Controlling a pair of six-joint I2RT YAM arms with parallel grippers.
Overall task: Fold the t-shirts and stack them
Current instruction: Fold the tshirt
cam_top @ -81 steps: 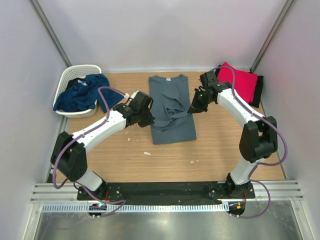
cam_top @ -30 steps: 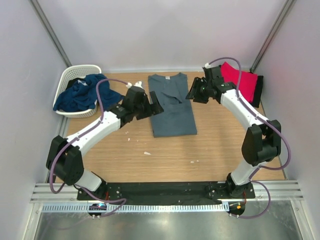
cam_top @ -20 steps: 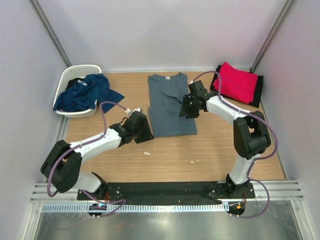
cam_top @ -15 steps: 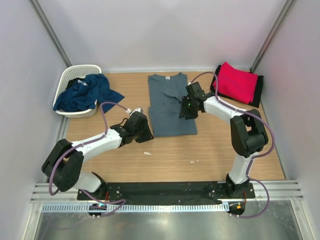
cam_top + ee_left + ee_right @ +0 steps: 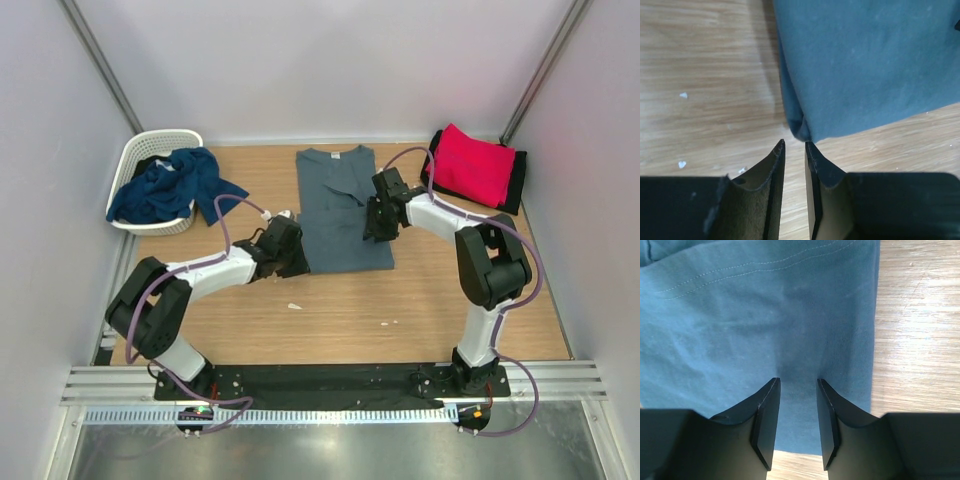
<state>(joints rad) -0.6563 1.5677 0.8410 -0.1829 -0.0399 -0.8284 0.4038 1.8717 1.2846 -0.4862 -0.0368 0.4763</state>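
Slate t-shirt (image 5: 340, 240) runs off both wrist views, where left gripper (image 5: 794, 143) and right gripper (image 5: 798, 381) hold jaws slightly apart, empty.

the grey shirt (image 5: 865, 65) runs out of the left wrist picture at the top and right, and out of the right wrist picture at the top and left. from above, the black shirt (image 5: 517, 183) shows only an edge under the red shirt (image 5: 472, 166). the navy shirt (image 5: 165, 185) hides much of the basket (image 5: 135, 160). the white specks (image 5: 294, 306) are too small to tell.
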